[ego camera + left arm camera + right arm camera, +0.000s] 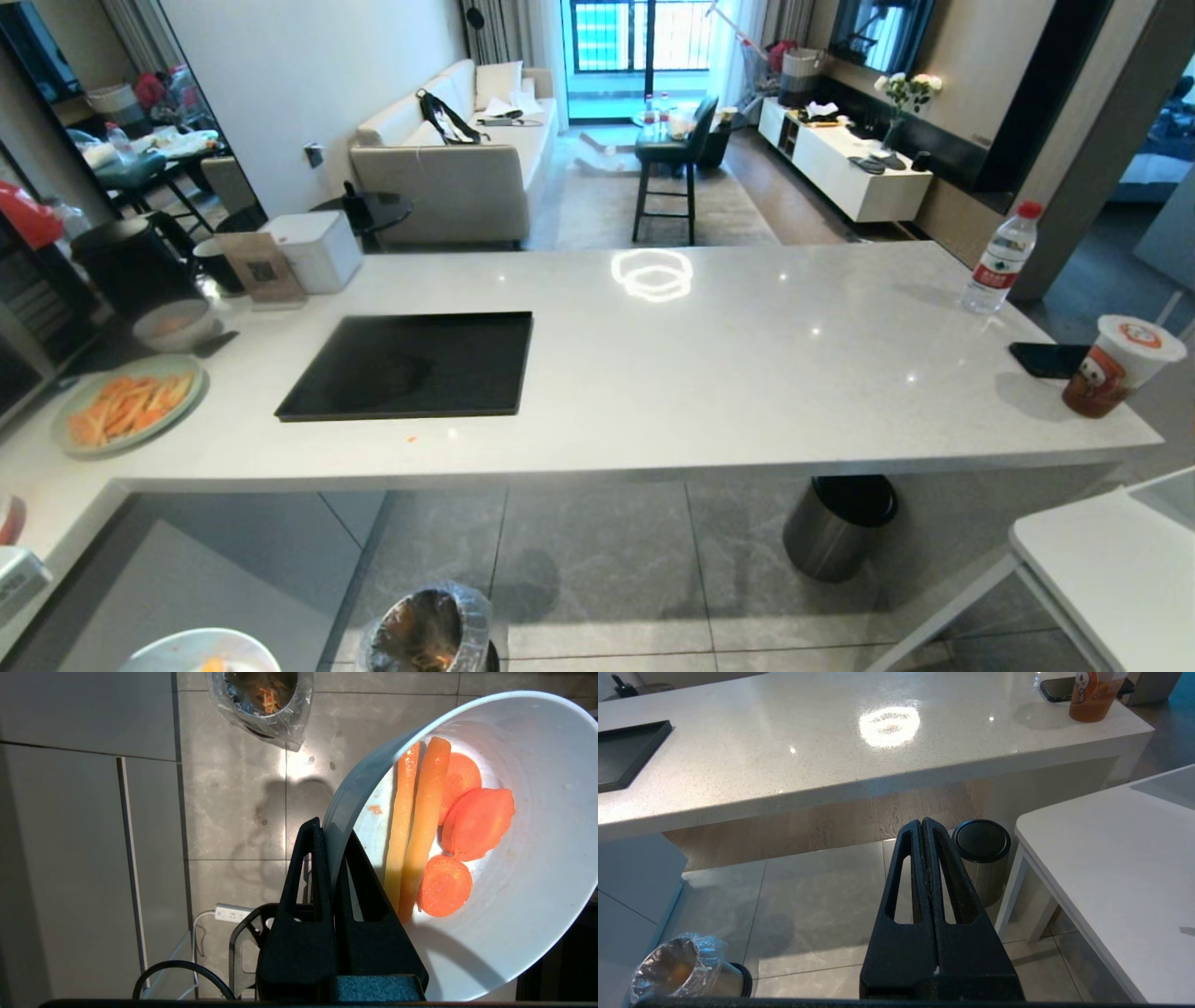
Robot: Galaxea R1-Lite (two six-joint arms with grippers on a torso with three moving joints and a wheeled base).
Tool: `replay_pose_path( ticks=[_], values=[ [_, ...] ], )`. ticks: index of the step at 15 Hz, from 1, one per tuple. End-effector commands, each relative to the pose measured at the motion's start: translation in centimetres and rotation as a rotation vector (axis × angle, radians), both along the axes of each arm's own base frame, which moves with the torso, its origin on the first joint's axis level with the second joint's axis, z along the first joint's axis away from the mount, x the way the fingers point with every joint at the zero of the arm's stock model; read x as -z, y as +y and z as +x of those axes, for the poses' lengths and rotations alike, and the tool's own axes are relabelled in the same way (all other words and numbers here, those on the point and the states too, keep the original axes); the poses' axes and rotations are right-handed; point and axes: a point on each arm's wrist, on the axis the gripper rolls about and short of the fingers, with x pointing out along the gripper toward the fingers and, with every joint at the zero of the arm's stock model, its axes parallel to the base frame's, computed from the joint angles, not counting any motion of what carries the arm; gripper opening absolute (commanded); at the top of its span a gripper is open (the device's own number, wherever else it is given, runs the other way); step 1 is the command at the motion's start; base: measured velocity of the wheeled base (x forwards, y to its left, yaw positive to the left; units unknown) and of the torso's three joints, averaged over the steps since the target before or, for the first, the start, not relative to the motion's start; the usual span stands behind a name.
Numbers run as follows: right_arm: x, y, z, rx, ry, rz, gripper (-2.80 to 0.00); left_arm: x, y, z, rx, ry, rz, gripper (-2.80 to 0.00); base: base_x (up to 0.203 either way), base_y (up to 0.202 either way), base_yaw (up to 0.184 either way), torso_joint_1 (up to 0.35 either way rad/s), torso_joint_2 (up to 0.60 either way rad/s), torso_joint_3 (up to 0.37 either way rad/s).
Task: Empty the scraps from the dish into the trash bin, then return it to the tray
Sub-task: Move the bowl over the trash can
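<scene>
Down past the edge of the big white bench, the floor is grey tile. Up on the bench sits the tray, flat and black, with nothing in it right now. Near it, at the bench's left end, is a green plate with a big heap of carrot strips (not part of this job). A water bottle and a paper cup stand far off on the right.

On the floor stands the trash bin, shiny metal with a crinkly clear bag inside. A dark grey bin stands under the bench, well apart from it.

The dish is off the tray and up in the air, near the shiny bin but not over it. It is tipped a little. The left end effector pinches the dish's rim, one finger inside and one outside. The right end effector is pressed together, holds nothing, and hangs over the floor.

The scraps are a few carrot rounds and two long sticks, and they rest inside the dish.

What could go wrong? The bin's mouth is small. If the dish tips before it is right above the bin, carrots will land on the tiles. The grip is only a thin pinch on a smooth rim, so the dish might slip when it tips far over.
</scene>
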Motion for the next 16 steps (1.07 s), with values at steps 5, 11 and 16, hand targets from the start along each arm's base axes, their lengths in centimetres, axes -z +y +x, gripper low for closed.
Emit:
replay_pose_path(
  ticks=[5, 11, 16],
  values=[
    [-0.01, 0.00, 0.01, 0.000, 0.000, 0.000, -2.80, 0.11, -0.01, -0.03, 0.000, 0.007, -0.001, -2.80, 0.000, 0.000, 0.000, -0.126, 0.31, 0.173],
    [-0.01, 0.00, 0.01, 0.000, 0.000, 0.000, -2.80, 0.11, 0.00, -0.04, -0.002, 0.007, -0.001, -2.80, 0.000, 0.000, 0.000, -0.131, 0.32, 0.184],
    [-0.01, 0.00, 0.01, 0.000, 0.000, 0.002, -2.80, 0.07, 0.10, -0.06, -0.018, 0.005, 0.001, -2.80, 0.000, 0.000, 0.000, -0.131, 0.33, 0.198]
  ],
)
